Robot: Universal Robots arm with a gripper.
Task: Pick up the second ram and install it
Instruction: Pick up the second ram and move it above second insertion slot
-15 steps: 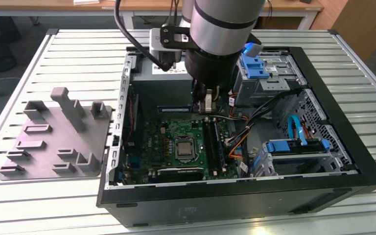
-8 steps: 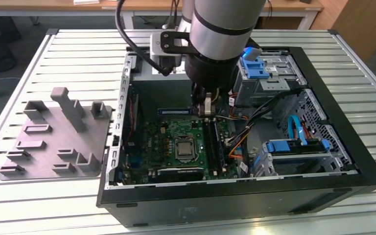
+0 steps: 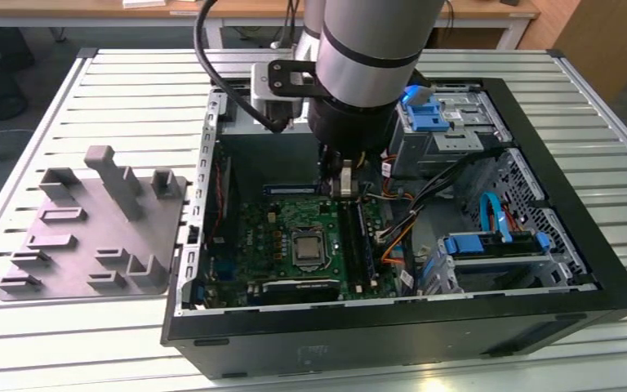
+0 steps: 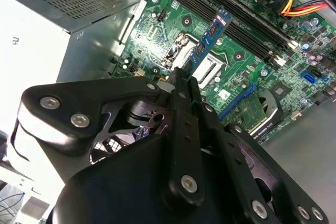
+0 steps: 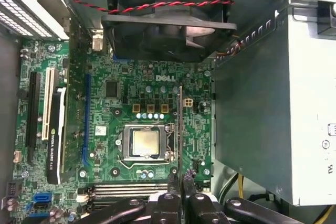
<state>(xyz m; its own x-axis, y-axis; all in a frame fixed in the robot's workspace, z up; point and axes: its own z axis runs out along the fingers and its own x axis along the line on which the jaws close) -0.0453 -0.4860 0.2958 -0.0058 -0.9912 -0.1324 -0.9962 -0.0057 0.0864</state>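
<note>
on the exterior view's left, a grey slotted rack [image 3: 95, 224] sits on the table beside the open computer case [image 3: 401, 343]. moving across, the arm reaches down into the case. the gripper [image 4: 182, 80] is pinched tight on the second ram [image 4: 209, 43], holding it by one end so the rest of the stick juts out past the fingertips. in the first wrist view i see the stick edge-on as a thin line, hanging over the motherboard [image 5: 105, 145] near the processor [image 5: 145, 142].

by my reading the pick-up is done and the seating is not. the stick is clear of the long black memory slots [image 4: 247, 24] and turned crosswise to them, so it has yet to be lined up and pressed in. i can't tell whether a first stick already sits in one of those slots.

further to the exterior view's right are the blue drive brackets [image 3: 424, 114] and a bundle of cables [image 3: 395, 229].

the case lies on its side on a white slatted metal table [image 3: 128, 90]. behind that i can make out a wooden desk edge [image 3: 74, 8] and dark floor.
</note>
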